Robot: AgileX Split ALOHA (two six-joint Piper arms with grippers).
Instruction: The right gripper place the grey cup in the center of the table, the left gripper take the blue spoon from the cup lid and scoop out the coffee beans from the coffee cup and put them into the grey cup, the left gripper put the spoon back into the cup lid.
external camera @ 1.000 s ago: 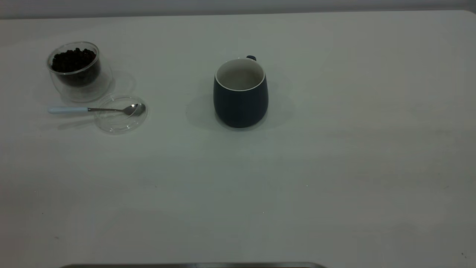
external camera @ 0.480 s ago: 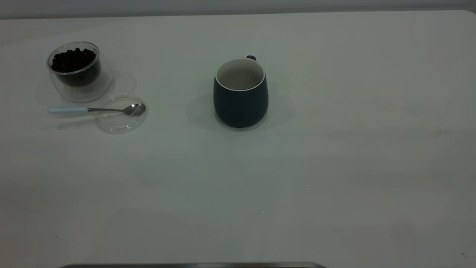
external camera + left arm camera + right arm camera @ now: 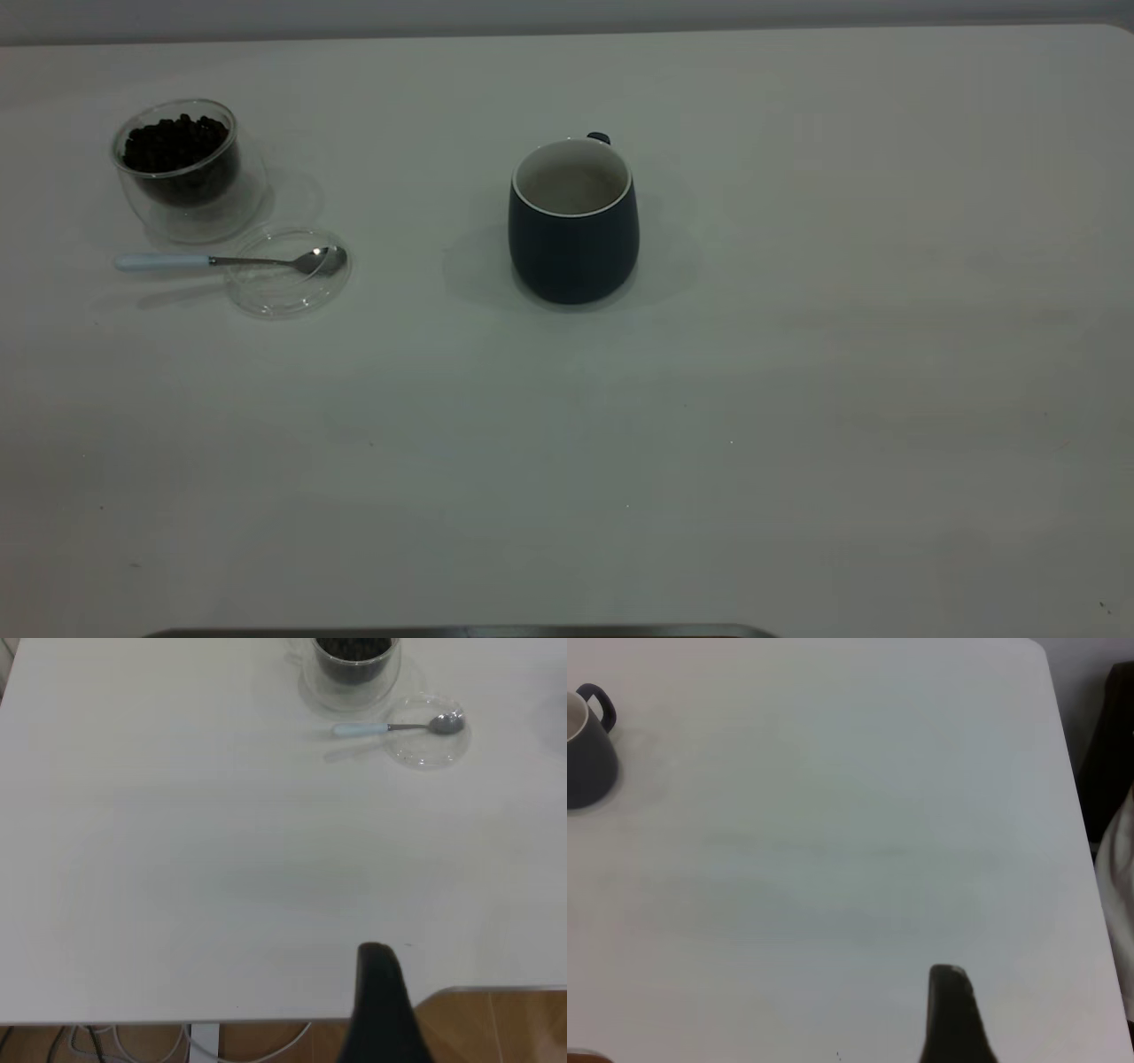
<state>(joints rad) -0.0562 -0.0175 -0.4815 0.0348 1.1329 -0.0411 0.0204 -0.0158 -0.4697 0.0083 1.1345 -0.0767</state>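
The off-white table lies broad and bare to the right of the grey cup, which stands upright near the middle, a matte rounded mug with white rim. At far left the clear glass coffee cup holds dark coffee beans; just nearer, the blue spoon rests across the transparent cup lid. The left gripper hangs over the near table edge, well apart from the spoon; whether it is clenched or released cannot be told. The right gripper hangs well apart from the mug, likewise unclear.
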